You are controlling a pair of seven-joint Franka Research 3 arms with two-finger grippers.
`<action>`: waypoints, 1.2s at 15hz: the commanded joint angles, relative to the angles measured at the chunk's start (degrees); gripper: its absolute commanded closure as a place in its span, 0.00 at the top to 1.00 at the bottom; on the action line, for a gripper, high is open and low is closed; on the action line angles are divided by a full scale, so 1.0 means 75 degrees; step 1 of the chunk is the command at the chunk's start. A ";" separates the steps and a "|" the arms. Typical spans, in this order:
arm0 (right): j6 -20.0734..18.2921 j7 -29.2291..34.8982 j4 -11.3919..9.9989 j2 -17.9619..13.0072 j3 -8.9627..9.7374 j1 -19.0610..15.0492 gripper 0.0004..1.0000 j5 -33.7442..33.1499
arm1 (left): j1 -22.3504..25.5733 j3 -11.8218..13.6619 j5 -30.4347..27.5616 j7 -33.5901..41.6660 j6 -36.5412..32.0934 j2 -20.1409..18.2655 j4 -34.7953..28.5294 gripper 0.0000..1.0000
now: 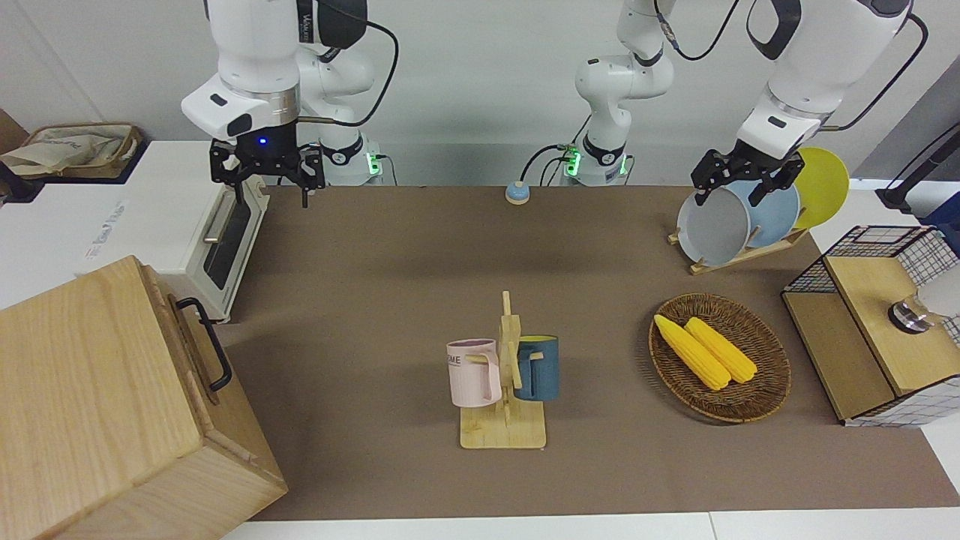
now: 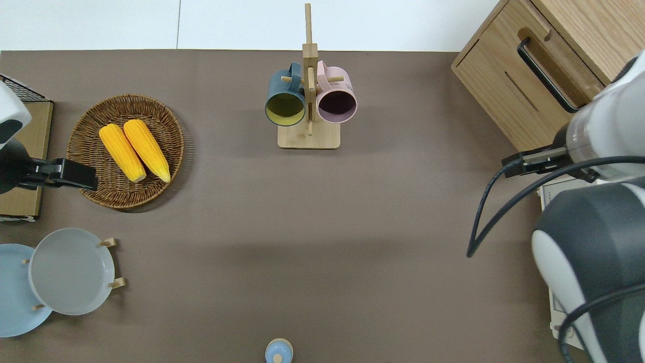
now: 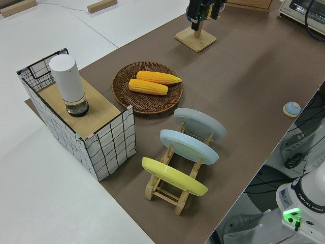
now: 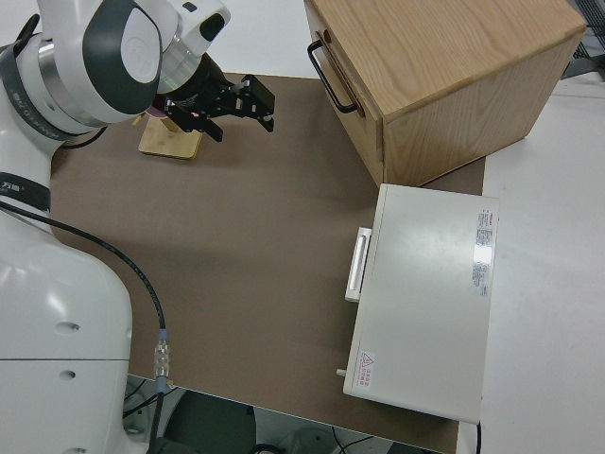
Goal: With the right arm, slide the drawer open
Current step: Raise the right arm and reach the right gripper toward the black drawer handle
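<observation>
The drawer (image 1: 193,346) is the top one of the pale wooden cabinet (image 1: 90,390) at the right arm's end of the table, and it sits shut with its black bar handle (image 1: 214,346) free. The handle also shows in the overhead view (image 2: 546,75) and the right side view (image 4: 329,74). My right gripper (image 1: 270,180) is open and empty, up in the air by the toaster oven's door, well apart from the handle. It also shows in the right side view (image 4: 241,104). In the overhead view it shows just below the cabinet. The left arm is parked.
A white toaster oven (image 1: 150,225) stands beside the cabinet, nearer to the robots. A mug rack (image 1: 504,375) with two mugs stands mid-table. A basket with corn (image 1: 720,358), a plate rack (image 1: 739,217) and a wire-grid box (image 1: 877,322) are at the left arm's end.
</observation>
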 commanded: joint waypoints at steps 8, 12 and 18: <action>-0.0455 0.1067 -0.0406 0.0337 0.0187 0.1983 0.98 -0.3945 | -0.0052 0.0002 0.0136 -0.0080 -0.0138 -0.0022 0.0066 0.99; -0.0455 0.1746 -0.1004 0.0513 0.0480 0.2007 0.98 -0.5130 | -0.0052 0.0002 0.0136 -0.0080 -0.0138 -0.0033 0.0066 0.99; -0.0361 0.2122 -0.1496 0.0888 0.0621 0.2054 0.98 -0.6642 | -0.0040 0.0002 0.0136 -0.0080 -0.0138 -0.0022 0.0077 0.99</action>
